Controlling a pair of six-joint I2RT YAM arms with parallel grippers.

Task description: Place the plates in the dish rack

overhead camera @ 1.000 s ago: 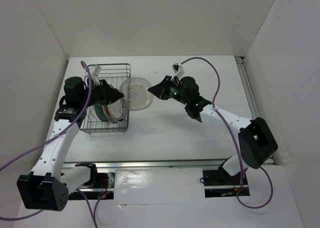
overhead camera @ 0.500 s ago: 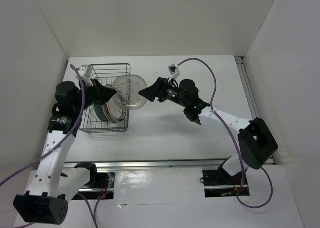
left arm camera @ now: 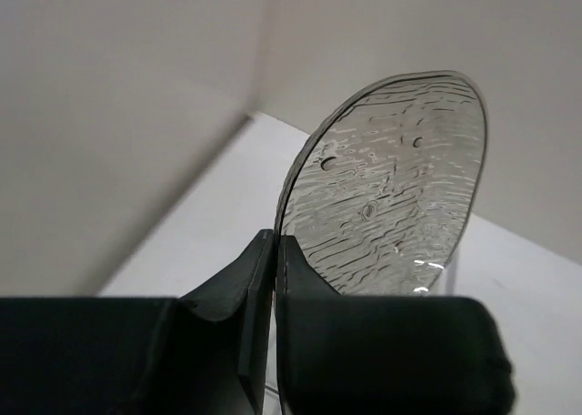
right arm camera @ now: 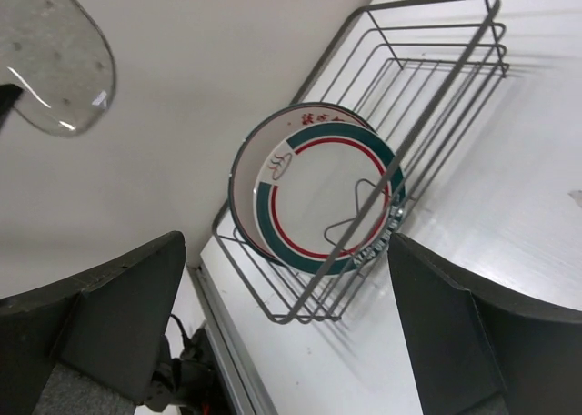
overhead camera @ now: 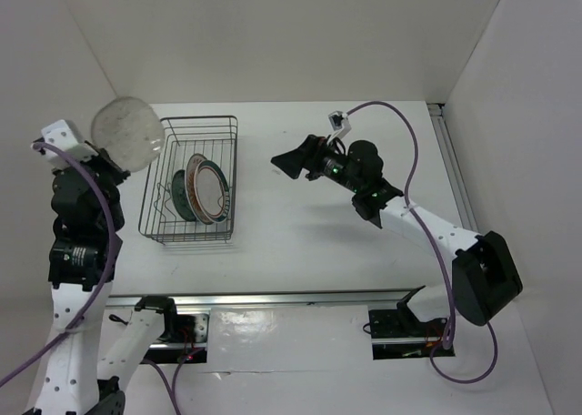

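Observation:
My left gripper (left arm camera: 275, 251) is shut on the lower rim of the translucent beige plate (left arm camera: 391, 178). It holds that plate (overhead camera: 127, 133) up in the air, left of the dish rack (overhead camera: 189, 128) and near the left wall. Upright in the rack's near half stand a white plate with green and red bands (right arm camera: 332, 192), another plate close behind it, and a teal one (overhead camera: 180, 197). My right gripper (overhead camera: 289, 163) hangs open and empty to the right of the rack, its fingers (right arm camera: 118, 297) wide apart and pointing at it.
White walls close in the table on the left, back and right. A metal rail (overhead camera: 273, 297) runs along the near edge. The far half of the rack (right arm camera: 427, 69) holds only bare wire.
The right gripper opened and let go of the translucent plate, then drew back to the right. The left arm swung that plate up and to the left, from beside the rack's right side.

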